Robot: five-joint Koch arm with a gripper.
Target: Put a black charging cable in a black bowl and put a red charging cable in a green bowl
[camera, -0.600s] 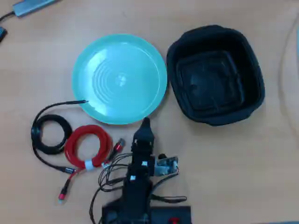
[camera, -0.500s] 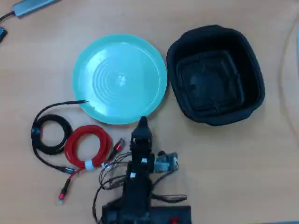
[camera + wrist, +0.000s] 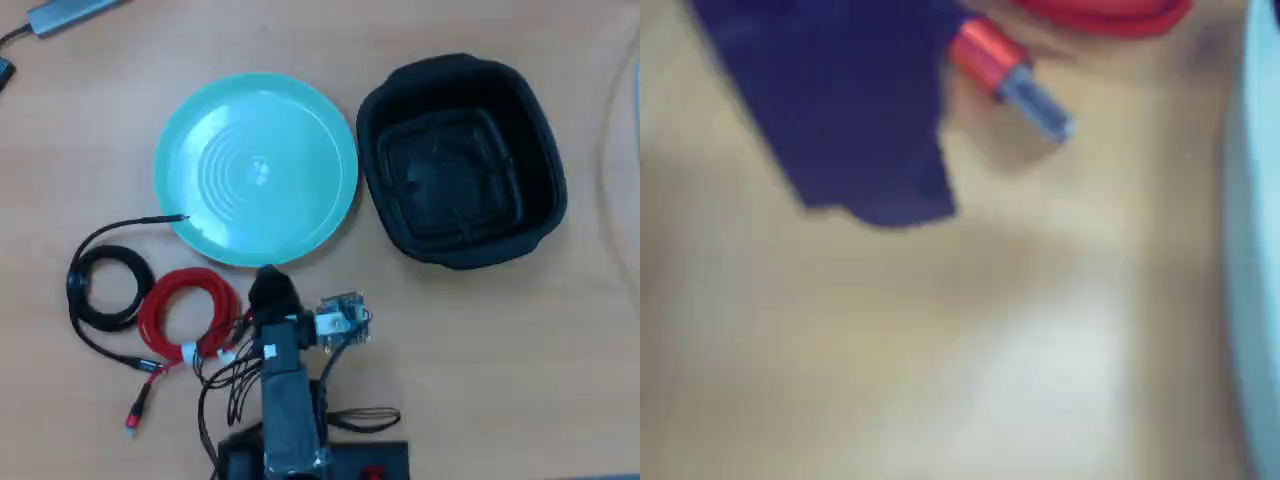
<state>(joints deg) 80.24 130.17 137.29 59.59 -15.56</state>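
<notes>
In the overhead view the green bowl lies at upper left and the black bowl at upper right, both with nothing in them. The black charging cable is coiled on the table at left, its tail arching up to the dish rim. Beside it lies the red charging cable, coiled with a white tie. My gripper hovers just right of the red coil, below the dish rim. The wrist view shows one dark jaw above the table, a red plug, the red coil's edge and the green rim.
A grey hub lies at the top left corner. The arm's base and its loose thin wires sit at the bottom centre. A small board rides on the wrist. A pale cord curves along the right edge.
The gripper has swung left, from the dish's lower rim toward the red coil's plug end. Cables and bowls have not moved.
</notes>
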